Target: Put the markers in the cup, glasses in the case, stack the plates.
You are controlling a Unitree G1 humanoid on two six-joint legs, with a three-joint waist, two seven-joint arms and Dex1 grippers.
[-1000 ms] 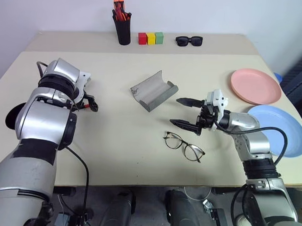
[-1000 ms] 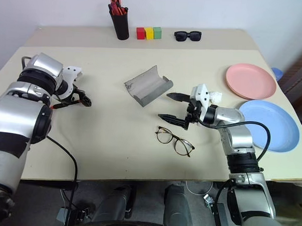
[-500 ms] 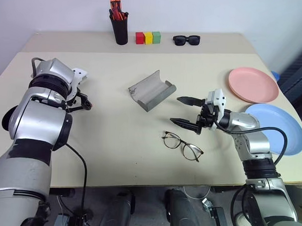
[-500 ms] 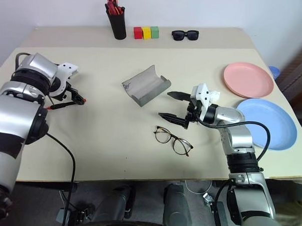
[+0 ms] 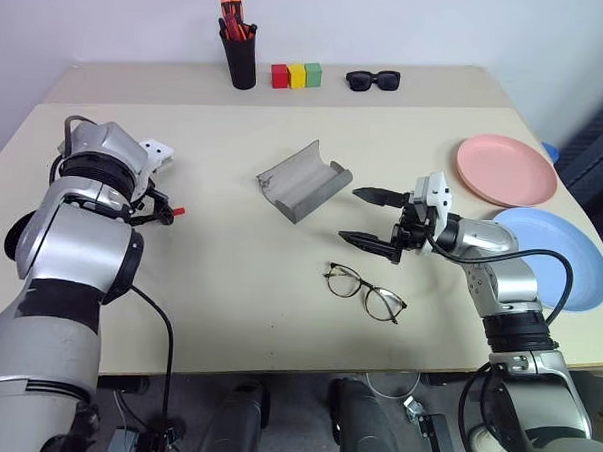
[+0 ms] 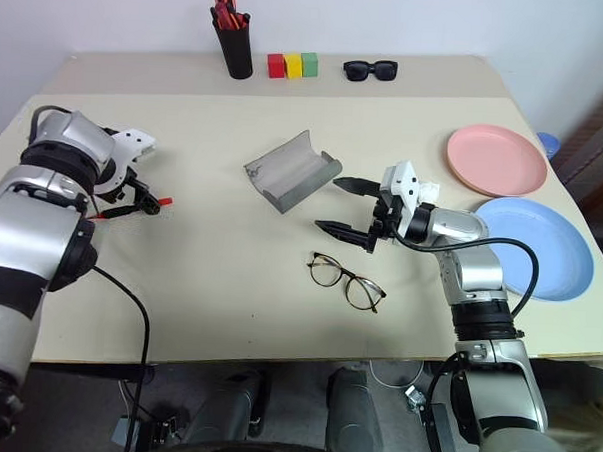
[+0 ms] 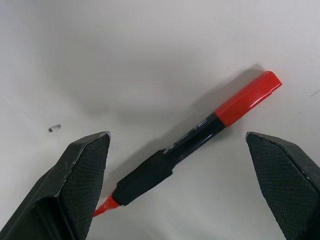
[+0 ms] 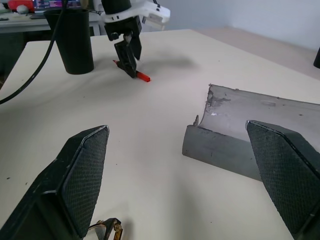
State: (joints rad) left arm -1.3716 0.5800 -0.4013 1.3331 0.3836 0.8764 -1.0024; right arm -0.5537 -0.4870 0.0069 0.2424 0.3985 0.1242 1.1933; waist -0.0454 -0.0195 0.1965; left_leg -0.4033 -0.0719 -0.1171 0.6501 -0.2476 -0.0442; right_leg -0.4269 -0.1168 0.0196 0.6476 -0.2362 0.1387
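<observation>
Table (image 5: 229,273) mid holds grey case and eyeglasses | left gripper (image 6: 132,204) apart over marker (image 7: 200,135) | right gripper (image 5: 370,219) apart

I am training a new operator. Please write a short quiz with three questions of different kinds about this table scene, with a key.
1. True or false: the grey case lies open.
2. Which plate is nearer the wall? A pink plate; B blue plate; C they are stacked.
3. What lies on the table between the open fingers of the left gripper?

Key
1. True.
2. A.
3. The marker with the red cap; it is not yet gripped.
</observation>
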